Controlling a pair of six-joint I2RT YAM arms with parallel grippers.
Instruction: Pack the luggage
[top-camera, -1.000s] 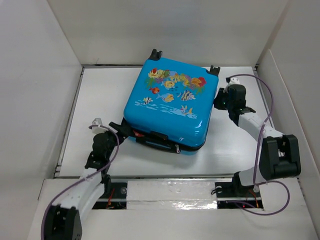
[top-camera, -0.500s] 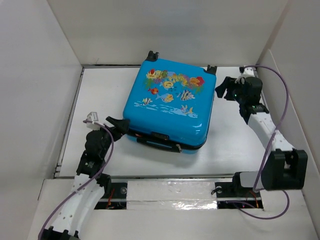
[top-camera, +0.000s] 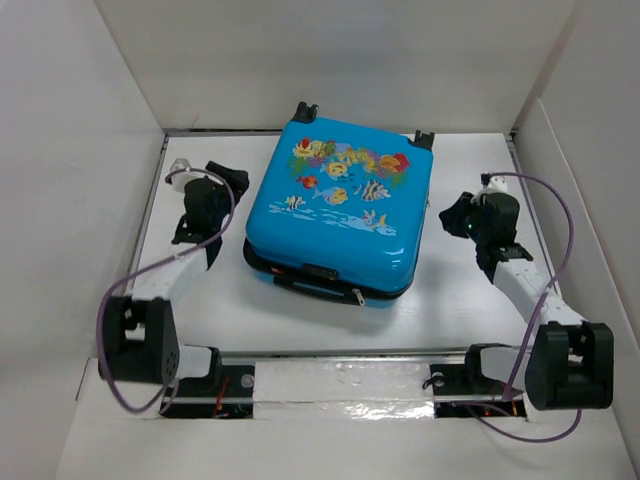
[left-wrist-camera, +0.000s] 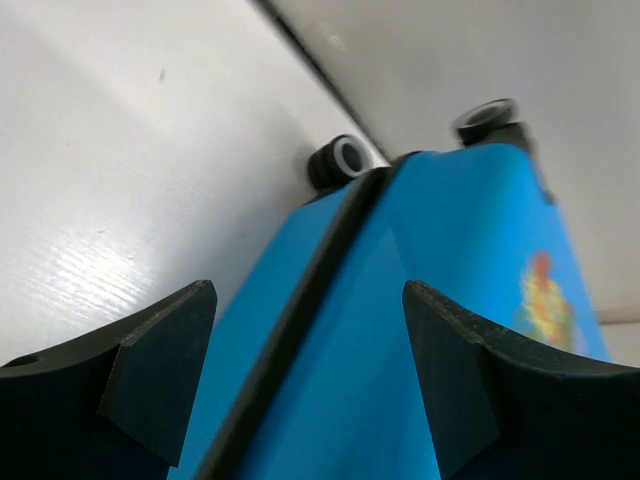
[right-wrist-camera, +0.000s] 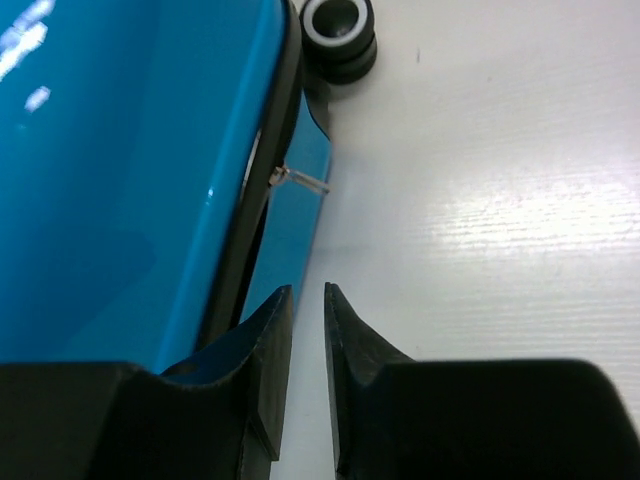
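The bright-blue hard-shell suitcase (top-camera: 335, 215) with the fish print lies flat and shut in the middle of the white table (top-camera: 200, 300). You appear to be about to zip it. Go for the small metal zip pull (right-wrist-camera: 300, 181) sticking out of the dark seam. Your right gripper (right-wrist-camera: 308, 300) is just beside that wall, its jaws nearly together and holding nothing, with the pull ahead of the tips. Your left gripper (left-wrist-camera: 305, 340) is spread wide, framing the case's left edge. Use it to brace the shell.

Closed luggage (top-camera: 335, 215) on white table (top-camera: 455, 300)
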